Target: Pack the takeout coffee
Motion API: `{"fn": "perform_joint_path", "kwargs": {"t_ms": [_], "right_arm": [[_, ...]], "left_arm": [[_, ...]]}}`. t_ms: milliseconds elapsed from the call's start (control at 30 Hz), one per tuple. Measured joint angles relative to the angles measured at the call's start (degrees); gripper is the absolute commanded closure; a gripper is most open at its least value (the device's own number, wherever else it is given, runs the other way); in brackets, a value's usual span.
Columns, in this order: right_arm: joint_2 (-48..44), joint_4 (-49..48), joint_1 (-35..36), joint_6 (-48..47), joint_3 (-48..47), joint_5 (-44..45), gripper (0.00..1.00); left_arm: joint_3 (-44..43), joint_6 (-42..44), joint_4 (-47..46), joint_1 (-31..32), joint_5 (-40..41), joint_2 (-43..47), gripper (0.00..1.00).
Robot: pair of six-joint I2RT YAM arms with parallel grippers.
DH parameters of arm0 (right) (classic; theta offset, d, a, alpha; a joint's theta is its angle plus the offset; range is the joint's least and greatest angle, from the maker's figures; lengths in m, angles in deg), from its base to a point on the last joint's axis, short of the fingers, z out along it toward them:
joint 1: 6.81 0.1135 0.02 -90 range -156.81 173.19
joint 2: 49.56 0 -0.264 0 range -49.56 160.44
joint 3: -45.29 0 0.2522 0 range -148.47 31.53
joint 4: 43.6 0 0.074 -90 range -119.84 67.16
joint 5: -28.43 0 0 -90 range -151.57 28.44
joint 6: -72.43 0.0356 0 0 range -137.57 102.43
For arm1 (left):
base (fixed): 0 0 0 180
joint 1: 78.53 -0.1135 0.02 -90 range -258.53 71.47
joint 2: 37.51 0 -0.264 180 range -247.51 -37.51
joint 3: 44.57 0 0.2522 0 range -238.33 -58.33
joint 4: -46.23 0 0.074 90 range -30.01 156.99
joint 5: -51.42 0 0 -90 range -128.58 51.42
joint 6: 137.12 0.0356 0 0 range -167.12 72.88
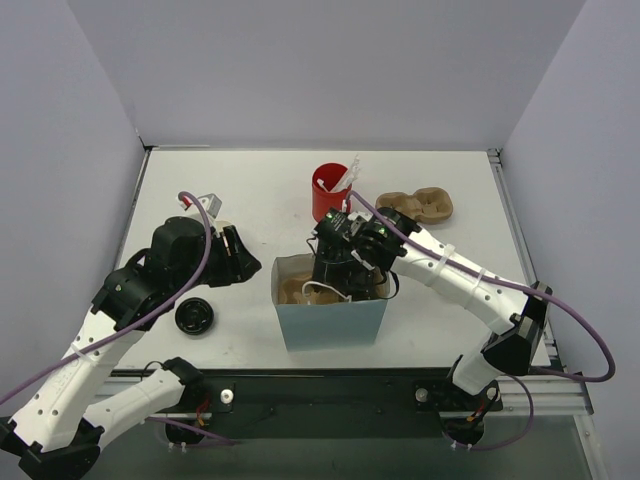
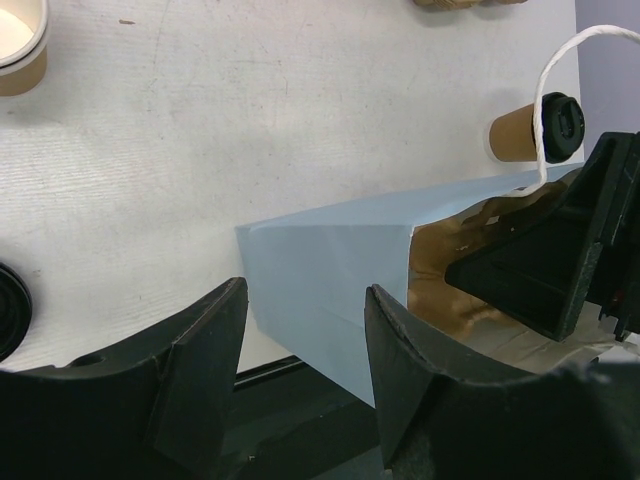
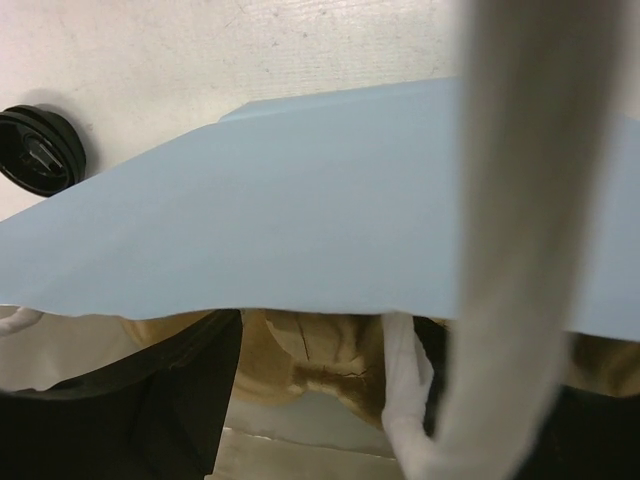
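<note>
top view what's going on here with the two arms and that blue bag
The right gripper is down inside the open blue paper bag. The left gripper hovers open beside the bag, holding nothing. The takeout coffee, lid on, sits on the table outside the bag, not yet packed.

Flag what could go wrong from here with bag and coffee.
1. The right pincer is down inside the blue bag, with a white handle draped across its camera. Lifting out may snag it and tip the bag.
2. The left pincer is open beside the bag's corner, so nothing steadies the bag.
3. The takeout coffee sits outside the bag, standing upright. It may tip over when grasped.
</note>
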Motion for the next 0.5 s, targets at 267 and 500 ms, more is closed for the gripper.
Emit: {"fn": "perform_joint_path", "kwargs": {"t_ms": [267,500], "right_arm": [[0.0,0.7,0.0,0.0,-1.7,0.6,0.35],[-1.4,1.0,0.0,0.0,-6.9,0.7,0.35]], "left_arm": [[-0.3,0.2,0.9,0.0,-0.1,0.0,0.37],[-4.4,0.5,3.1,0.0,-2.1,-0.7,0.36]]}}
